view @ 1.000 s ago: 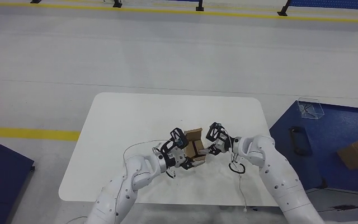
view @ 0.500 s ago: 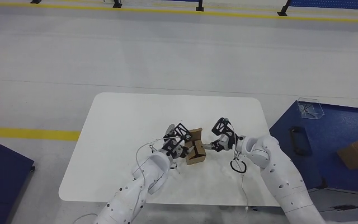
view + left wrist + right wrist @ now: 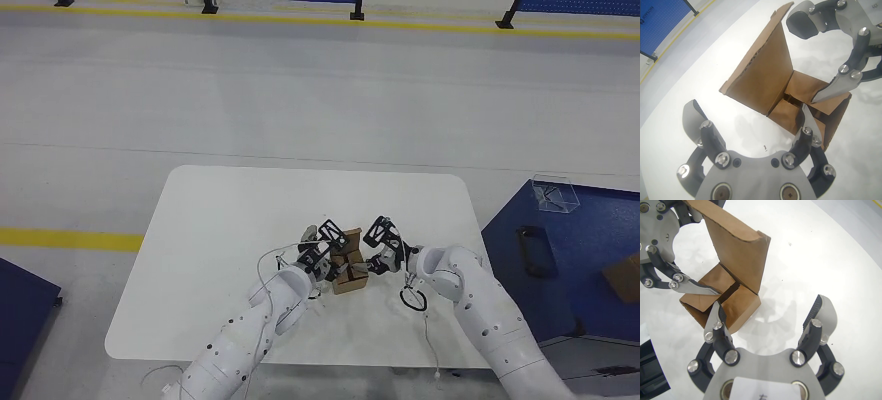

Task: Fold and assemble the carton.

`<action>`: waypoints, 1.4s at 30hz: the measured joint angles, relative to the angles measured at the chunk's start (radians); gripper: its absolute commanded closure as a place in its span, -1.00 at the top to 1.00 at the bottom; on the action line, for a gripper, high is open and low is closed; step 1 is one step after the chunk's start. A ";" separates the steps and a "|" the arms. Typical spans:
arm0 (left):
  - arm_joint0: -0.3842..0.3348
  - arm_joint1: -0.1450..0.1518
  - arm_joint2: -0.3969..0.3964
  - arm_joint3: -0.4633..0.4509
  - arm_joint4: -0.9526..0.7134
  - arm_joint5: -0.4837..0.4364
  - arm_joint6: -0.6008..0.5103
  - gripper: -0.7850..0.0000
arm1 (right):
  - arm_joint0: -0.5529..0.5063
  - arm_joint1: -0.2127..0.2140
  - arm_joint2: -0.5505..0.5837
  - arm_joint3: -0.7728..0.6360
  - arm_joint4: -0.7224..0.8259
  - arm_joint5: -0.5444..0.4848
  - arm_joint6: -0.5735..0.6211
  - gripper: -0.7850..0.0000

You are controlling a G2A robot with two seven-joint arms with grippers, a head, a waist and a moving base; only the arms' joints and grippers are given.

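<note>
With the carton on the white surface, the left gripper and right gripper, fingers spread, each pressed one tip on the inner flaps (judged mid-fold), so the upright tall flap probably needed closing next.

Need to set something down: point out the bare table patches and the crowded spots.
Bare: the table's left half, up to the left gripper; the strip between the carton and the far edge. Crowded: around the carton, with the right gripper on its other side, down to the near edge.
</note>
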 measured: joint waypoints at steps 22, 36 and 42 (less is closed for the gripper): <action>-0.011 0.007 -0.126 0.025 -0.293 -0.275 0.096 -0.22 | -0.059 0.047 0.185 -0.098 0.194 -0.092 0.037 1.00; -0.020 0.006 -0.128 0.059 -0.314 -0.292 0.117 -1.00 | -0.114 0.063 0.233 -0.154 0.234 -0.092 0.060 1.00; 0.065 0.011 -0.135 -0.038 -0.308 -0.217 0.157 -1.00 | -0.124 0.063 0.231 -0.165 0.236 -0.078 0.053 1.00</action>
